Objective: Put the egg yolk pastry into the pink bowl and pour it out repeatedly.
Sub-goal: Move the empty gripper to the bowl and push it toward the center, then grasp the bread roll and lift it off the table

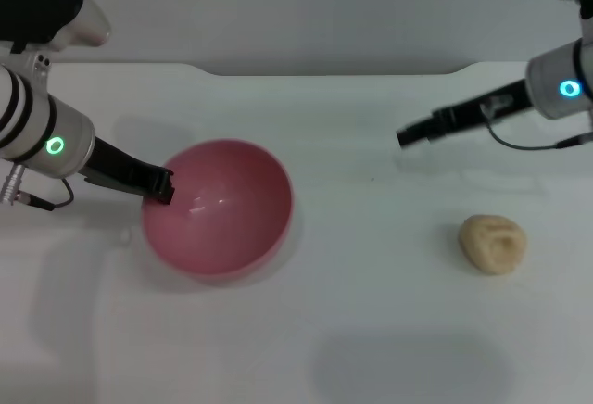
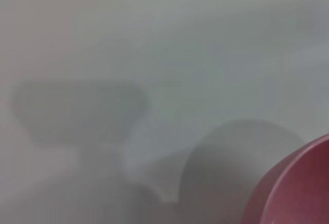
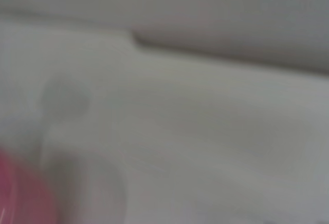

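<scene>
The pink bowl (image 1: 222, 209) is on the white table at the left of centre, upright so that its glossy inside faces up; nothing is in it. My left gripper (image 1: 162, 187) is shut on the bowl's left rim. The bowl's edge shows in the left wrist view (image 2: 300, 188) and as a pink blur in the right wrist view (image 3: 15, 196). The egg yolk pastry (image 1: 494, 243), a pale beige lump with a dented top, lies on the table at the right, well apart from the bowl. My right gripper (image 1: 405, 136) hovers behind and to the left of the pastry, holding nothing.
The white table (image 1: 371, 330) spreads around both things. Its far edge, with a recessed step (image 1: 334, 72), runs across the back. A cable (image 1: 537, 145) hangs under the right arm.
</scene>
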{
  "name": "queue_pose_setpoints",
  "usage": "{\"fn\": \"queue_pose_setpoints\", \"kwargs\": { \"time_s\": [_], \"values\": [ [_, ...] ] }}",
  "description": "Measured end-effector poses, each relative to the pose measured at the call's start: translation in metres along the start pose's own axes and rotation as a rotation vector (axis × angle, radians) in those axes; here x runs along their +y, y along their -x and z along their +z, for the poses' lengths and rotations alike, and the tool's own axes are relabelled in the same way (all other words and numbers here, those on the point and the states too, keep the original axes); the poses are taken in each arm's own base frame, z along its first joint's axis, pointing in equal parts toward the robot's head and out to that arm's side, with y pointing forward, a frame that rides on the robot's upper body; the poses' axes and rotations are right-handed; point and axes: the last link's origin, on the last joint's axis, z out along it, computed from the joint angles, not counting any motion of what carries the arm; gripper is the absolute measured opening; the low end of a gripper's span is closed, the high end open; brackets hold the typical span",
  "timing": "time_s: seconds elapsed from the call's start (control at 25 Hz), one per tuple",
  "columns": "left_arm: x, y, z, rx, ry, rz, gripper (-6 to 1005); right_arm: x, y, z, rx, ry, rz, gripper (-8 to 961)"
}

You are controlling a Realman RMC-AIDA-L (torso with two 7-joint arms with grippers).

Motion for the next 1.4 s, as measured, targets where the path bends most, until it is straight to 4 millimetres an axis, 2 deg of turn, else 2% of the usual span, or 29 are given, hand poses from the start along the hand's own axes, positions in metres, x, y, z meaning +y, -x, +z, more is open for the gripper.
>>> {"fn": "queue_pose_setpoints", "kwargs": {
  "time_s": [0.24, 0.4, 0.56, 0.8, 1.2, 1.4],
  "values": [
    [-0.002, -0.006, -0.001, 0.036, -0.016, 0.004, -1, -0.001, -0.006, -0.042, 0.190, 0.003, -0.078, 536],
    [-0.002, -0.008, -0.002, 0.051, -0.022, 0.009, -1, -0.002, -0.017, -0.055, 0.299, -0.009, -0.086, 536],
    [0.000, -0.014, -0.006, 0.075, -0.026, 0.022, -2, -0.004, -0.032, -0.050, 0.402, -0.072, -0.108, 536],
    [0.003, -0.023, -0.013, 0.112, -0.031, 0.039, -2, 0.004, -0.044, -0.036, 0.411, -0.100, -0.148, 535],
    [0.006, -0.027, -0.015, 0.119, -0.030, 0.047, -1, 0.015, -0.046, -0.005, 0.420, -0.185, -0.255, 534],
    [0.006, -0.027, -0.015, 0.120, -0.030, 0.047, -1, 0.014, -0.044, 0.001, 0.400, -0.231, -0.263, 514]
  ]
}}
